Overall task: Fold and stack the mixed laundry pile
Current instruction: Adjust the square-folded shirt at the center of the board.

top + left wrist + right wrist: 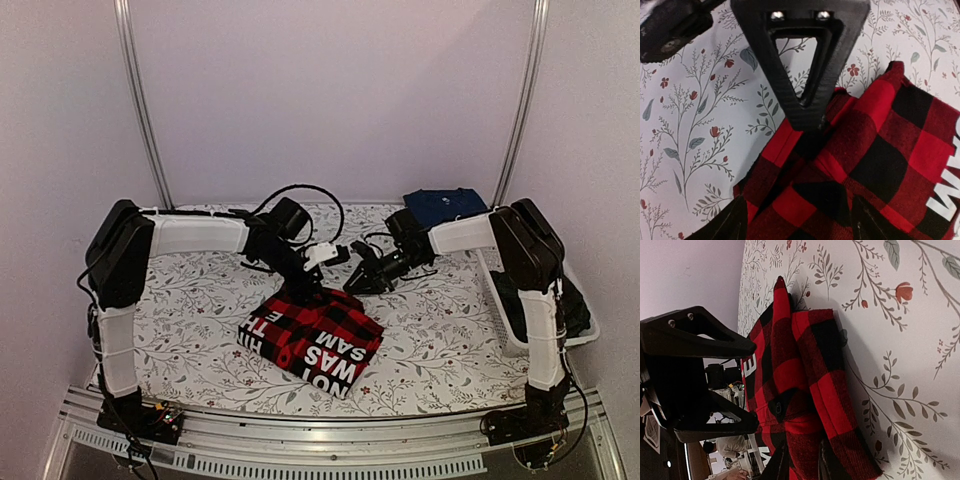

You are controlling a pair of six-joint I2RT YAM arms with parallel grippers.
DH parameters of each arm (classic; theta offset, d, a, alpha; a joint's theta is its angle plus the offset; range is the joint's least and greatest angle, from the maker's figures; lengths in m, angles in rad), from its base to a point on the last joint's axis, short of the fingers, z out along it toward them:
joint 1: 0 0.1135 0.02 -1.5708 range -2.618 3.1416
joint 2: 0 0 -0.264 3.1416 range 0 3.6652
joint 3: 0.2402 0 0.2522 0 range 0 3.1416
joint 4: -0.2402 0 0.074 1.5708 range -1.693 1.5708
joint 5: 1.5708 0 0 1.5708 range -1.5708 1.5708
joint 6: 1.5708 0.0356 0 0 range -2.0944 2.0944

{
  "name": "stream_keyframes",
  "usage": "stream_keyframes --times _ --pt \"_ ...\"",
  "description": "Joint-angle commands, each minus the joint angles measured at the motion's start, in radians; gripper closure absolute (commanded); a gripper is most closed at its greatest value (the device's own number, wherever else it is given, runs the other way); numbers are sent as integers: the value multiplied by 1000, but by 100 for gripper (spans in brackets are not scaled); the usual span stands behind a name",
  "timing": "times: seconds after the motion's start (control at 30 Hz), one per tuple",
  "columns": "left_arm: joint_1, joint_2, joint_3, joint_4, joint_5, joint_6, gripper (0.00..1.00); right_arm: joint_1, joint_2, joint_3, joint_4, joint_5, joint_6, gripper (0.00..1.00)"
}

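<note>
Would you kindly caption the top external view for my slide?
Left gripper and right gripper at the far edge of a folded checked shirt on a floral table cloth.

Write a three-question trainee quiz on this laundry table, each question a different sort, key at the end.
1. True or false: the checked shirt lies folded on the table cloth, outside the basket.
2. Where does the navy garment lie? A. at the table's far right, B. on top of the checked shirt, C. beside the left arm's base.
3. Short answer: what colour are the letters printed on the checked shirt?

Key: 1 true; 2 A; 3 white.
</note>
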Motion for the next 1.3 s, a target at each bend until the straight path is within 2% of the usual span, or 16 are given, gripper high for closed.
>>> stream_keyframes --times 0.0,0.17,0.4,0.53,0.67,0.87,1.07,1.17,1.23,1.27 --pt "-6 36 -15 -22 36 184 34 4 61 63 1 -25 15 81" --pt "-14 67 -43 37 12 229 48 5 119 93 -45 4 1 84" --pt "-39 109 -38 60 -24 264 62 6 183 98 -107 40 -47 88" --pt "-64 95 -25 61 -42 262 79 6 185 89 -114 47 -60 88" --pt "-73 61 -21 48 -59 247 100 6 186 78 -107 51 -63 88" --pt "-61 -3 -10 49 -55 226 100 6 179 53 -99 54 -73 89" --pt "-51 8 36 45 -29 230 100 6 168 31 -84 51 -69 89" --pt "-54 37 57 14 -21 247 65 6 164 28 -84 53 -70 90" --pt "-52 50 50 8 -14 262 52 7 164 27 -83 53 -68 90" --pt "-54 58 49 1 -11 269 49 7 165 29 -81 52 -66 90"
